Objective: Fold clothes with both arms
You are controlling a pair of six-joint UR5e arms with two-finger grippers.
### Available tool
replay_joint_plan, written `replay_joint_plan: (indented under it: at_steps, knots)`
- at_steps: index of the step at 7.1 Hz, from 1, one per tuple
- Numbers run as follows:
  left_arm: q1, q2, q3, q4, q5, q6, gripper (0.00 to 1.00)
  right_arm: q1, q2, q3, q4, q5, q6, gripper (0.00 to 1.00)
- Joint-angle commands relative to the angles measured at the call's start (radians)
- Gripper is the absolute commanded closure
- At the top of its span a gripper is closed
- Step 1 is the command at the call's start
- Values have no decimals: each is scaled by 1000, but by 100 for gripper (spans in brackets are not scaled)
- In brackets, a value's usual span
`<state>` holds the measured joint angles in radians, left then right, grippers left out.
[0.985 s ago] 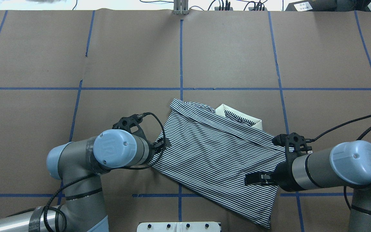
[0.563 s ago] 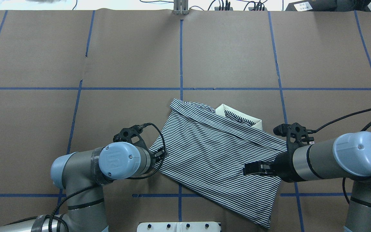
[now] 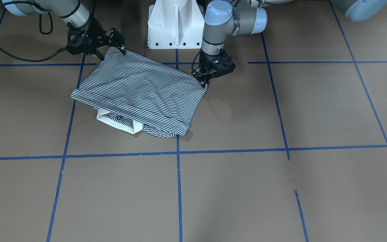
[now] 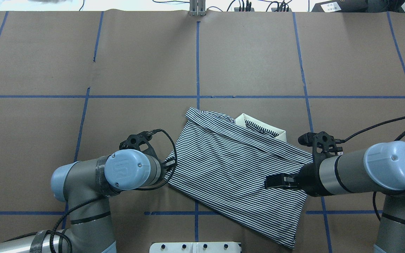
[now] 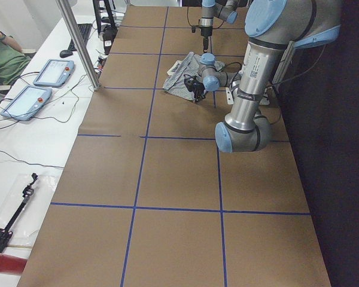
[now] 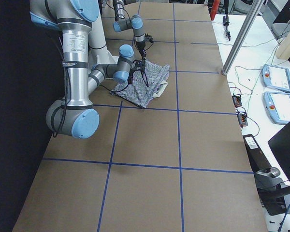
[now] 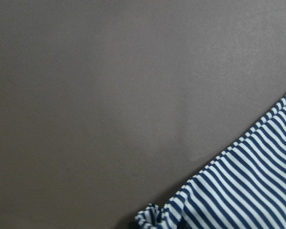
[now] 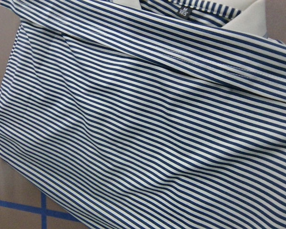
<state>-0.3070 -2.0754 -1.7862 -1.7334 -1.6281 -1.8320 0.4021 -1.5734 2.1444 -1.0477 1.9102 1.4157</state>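
Observation:
The striped shirt lies folded into a slanted rectangle near the robot's edge of the table, and it also fills the right wrist view. Its cream collar sticks out at the far side. My left gripper points down at the shirt's left corner with its fingers together on it. That bunched corner shows at the bottom of the left wrist view. My right gripper stands open, its fingers spread above the shirt's near right edge. From overhead, the right gripper reaches leftward over the cloth.
The white pedestal stands at the robot's edge between the arms. Blue tape lines cross the brown table cover. Past the far edge, a side bench holds tablets and cables, beside a metal post.
My left gripper has come down and closed on the shirt's left corner. My right gripper has moved farther from the robot over the shirt.

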Motion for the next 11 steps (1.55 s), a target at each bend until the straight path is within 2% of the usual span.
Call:
replay_joint_plan:
  at_steps: [1, 4, 5, 7, 10, 11]
  knots:
    - [-47, -2, -2, 3, -4, 42, 100, 1, 1, -3, 0, 0, 0, 0]
    - [-219, -18, 57, -12, -7, 216, 100, 3, 1, 0, 0, 0, 0, 0]
    - [-272, -72, 145, -29, -6, 259, 100, 7, 1, 0, 0, 0, 0, 0]
    - [-335, -184, 385, -199, -4, 319, 100, 12, 0, -1, 0, 0, -1, 0]
    - [-389, -325, 548, -261, -1, 408, 100, 12, 6, -6, 0, -2, -1, 0]
    - [-391, -346, 630, -358, 1, 413, 100, 12, 7, -7, 0, -2, -1, 0]
